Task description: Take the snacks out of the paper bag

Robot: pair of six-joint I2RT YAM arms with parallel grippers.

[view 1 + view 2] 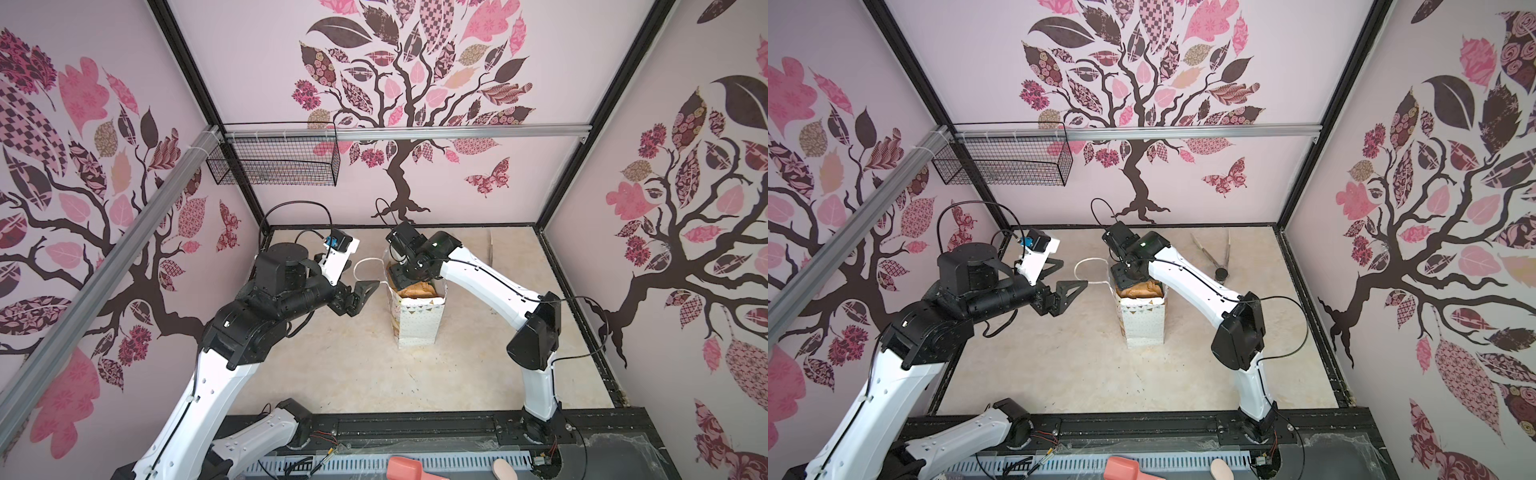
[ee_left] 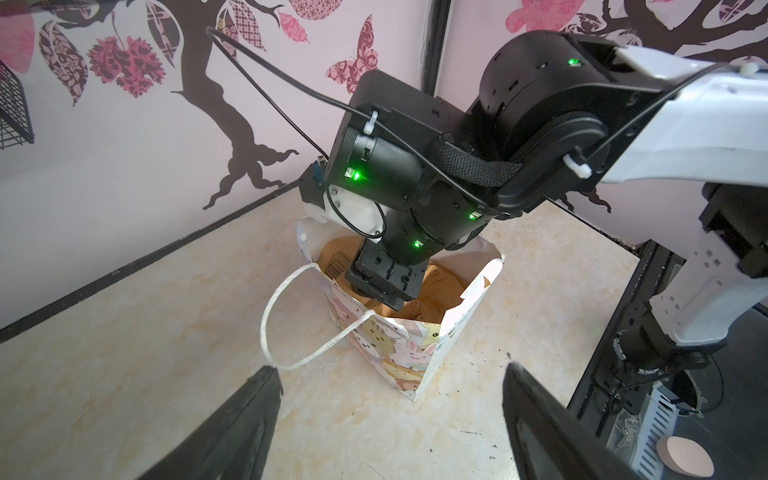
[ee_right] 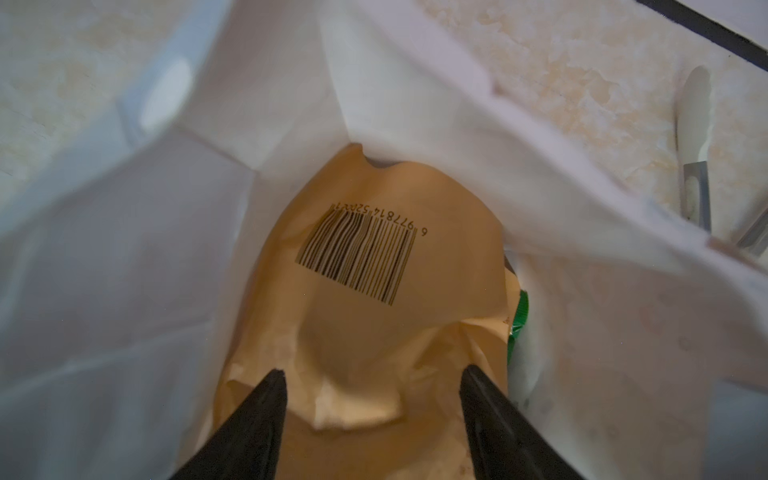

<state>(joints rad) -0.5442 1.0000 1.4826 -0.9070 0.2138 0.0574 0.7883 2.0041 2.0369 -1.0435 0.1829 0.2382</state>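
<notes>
My left gripper (image 1: pixel 368 295) hangs empty with jaws wide apart, the tall white paper gift bag (image 1: pixel 417 328) just ahead of its tips and the white rope handle (image 2: pixel 269 320) looping toward them, placed, I judge, to steady the bag. My right gripper (image 3: pixel 374 370) is down inside the bag's mouth, jaws apart astride the crinkly tan-orange foil packet (image 3: pixel 365 340) beneath, not yet pinching it; a green packet (image 3: pixel 519 316) edges beside one finger.

The table (image 1: pixel 353 374) is a flat, beige, marbled surface with scattered dark specks, bounded by a black frame in both top views. A paper bag (image 1: pixel 415 328) stands upright on it, near the middle and toward the back. Behind the bag on the right, metal tongs (image 1: pixel 1204 251) lie flat with their arms joined at a small dark end.
</notes>
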